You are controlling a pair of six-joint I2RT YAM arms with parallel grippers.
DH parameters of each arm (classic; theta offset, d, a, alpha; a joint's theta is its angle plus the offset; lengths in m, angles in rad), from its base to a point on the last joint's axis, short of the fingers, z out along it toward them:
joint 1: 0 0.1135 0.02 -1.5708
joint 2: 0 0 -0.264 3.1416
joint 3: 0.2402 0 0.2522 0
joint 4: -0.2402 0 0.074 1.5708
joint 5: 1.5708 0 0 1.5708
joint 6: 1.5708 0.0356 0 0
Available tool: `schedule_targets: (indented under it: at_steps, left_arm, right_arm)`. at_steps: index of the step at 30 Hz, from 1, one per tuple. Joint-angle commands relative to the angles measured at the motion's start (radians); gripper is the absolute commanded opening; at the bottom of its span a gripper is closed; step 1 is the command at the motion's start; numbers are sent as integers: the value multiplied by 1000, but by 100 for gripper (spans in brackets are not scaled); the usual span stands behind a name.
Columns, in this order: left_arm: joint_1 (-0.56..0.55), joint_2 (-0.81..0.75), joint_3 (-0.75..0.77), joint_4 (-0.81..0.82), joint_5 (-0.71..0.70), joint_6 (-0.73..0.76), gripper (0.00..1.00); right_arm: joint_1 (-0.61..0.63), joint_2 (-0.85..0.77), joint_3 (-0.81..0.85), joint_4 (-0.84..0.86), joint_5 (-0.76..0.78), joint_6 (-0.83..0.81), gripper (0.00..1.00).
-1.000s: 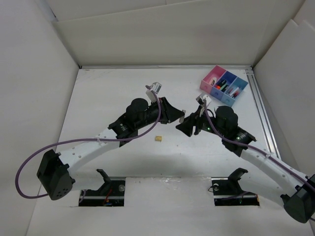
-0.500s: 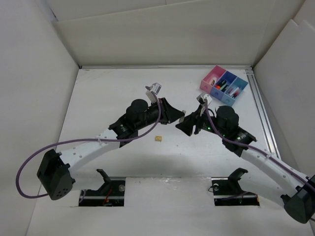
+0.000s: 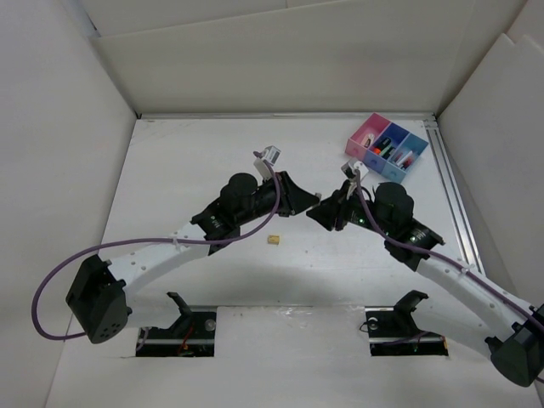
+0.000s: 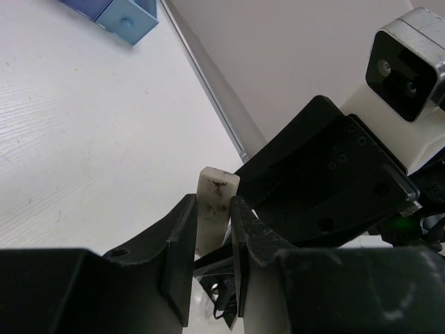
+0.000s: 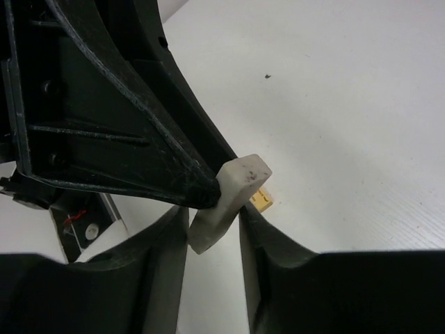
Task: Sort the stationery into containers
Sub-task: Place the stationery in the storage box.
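Note:
My left gripper (image 3: 307,202) is shut on a small grey-white eraser block (image 4: 215,205), held above the middle of the table. My right gripper (image 3: 317,212) meets it tip to tip. In the right wrist view the same eraser (image 5: 233,195) sits between my right fingers (image 5: 268,243), which are open with a gap on one side. A tiny yellowish eraser (image 3: 273,240) lies on the table below the left arm and also shows in the right wrist view (image 5: 261,200). The pink, dark blue and light blue tray (image 3: 376,161) stands at the back right with markers and pens in it.
White walls enclose the table on three sides. A metal rail (image 3: 455,204) runs along the right edge. Two black gripper stands (image 3: 183,314) sit at the near edge. The tray's blue bins show at the top left of the left wrist view (image 4: 125,17).
The right gripper has shifted slightly and its fingers have closed in, so the eraser now sits between the right fingers.

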Motion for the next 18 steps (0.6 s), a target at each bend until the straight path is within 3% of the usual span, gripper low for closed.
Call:
schedule_targets:
  at_steps: [1,5,11,15,16,18]
  left_arm:
    - [2,-4,-20,57,41,-18,0]
    - [2,-13,-20,57,41,-18,0]
    - [2,-24,-29,48,32,-9,0]
    - [2,-44,-9,5,-14,10,22]
    - [2,-58,-9,-13,-40,23,35]
    - [2,-70,2,-33,-63,50,43]
  right_arm:
    - [8,-18,47,68,30,1,39]
    - [8,-18,47,68,39,11,17]
    - [8,-18,38,68,51,11,9]
    - [8,-9,38,68,73,20,9]
    - [-1,-9,38,68,73,20,9]
    - [-1,2,38,68,73,20,9]
